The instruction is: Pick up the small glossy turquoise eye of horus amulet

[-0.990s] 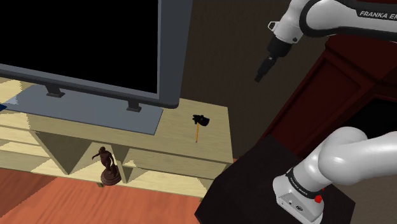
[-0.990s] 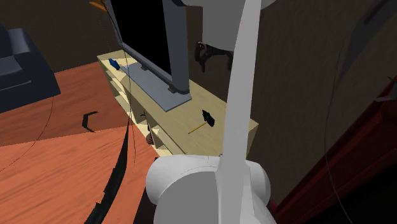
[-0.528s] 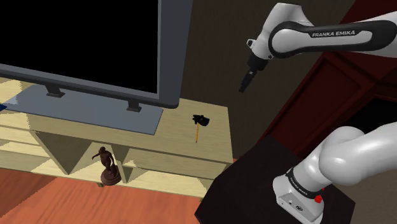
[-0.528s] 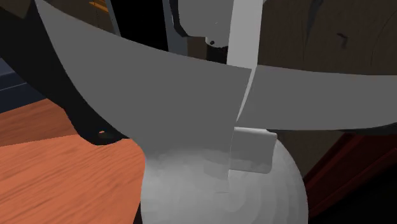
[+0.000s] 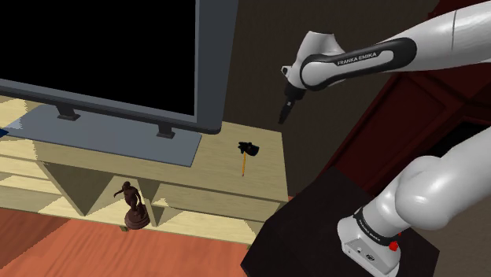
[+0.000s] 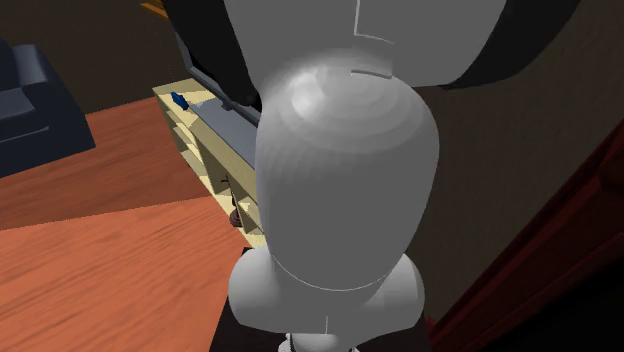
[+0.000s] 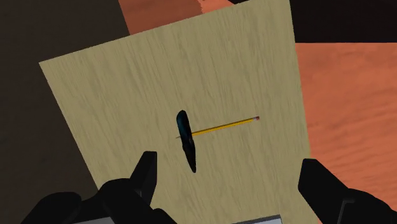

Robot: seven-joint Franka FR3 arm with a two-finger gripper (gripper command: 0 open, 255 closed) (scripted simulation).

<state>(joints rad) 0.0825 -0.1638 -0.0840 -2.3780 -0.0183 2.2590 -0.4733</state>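
A thin dark glossy object with a blue-green sheen [image 7: 186, 141] stands on the pale wooden TV stand [image 7: 114, 102], touching one end of a yellow stick [image 7: 226, 126]. In the shoulder view the same dark object [image 5: 248, 147] sits near the stand's right end. My gripper [image 5: 284, 112] hangs in the air above and to the right of it. The gripper [image 7: 229, 184] is open, its fingers [image 7: 146, 170] wide apart with nothing between them. A small blue thing [image 6: 180, 99] lies at the stand's far end.
A big black-screened TV [image 5: 102, 55] on a grey base [image 5: 118, 135] takes up most of the stand [image 5: 236, 185]. A brown figurine [image 5: 132, 206] stands low in front. A dark red cabinet [image 5: 409, 102] rises behind my arm. The floor [image 6: 110, 240] is orange wood.
My arm has swung toward the shoulder view's left and a little lower, bringing the gripper nearer the stand's right end. In the second exterior view the arm now blocks the dark object.
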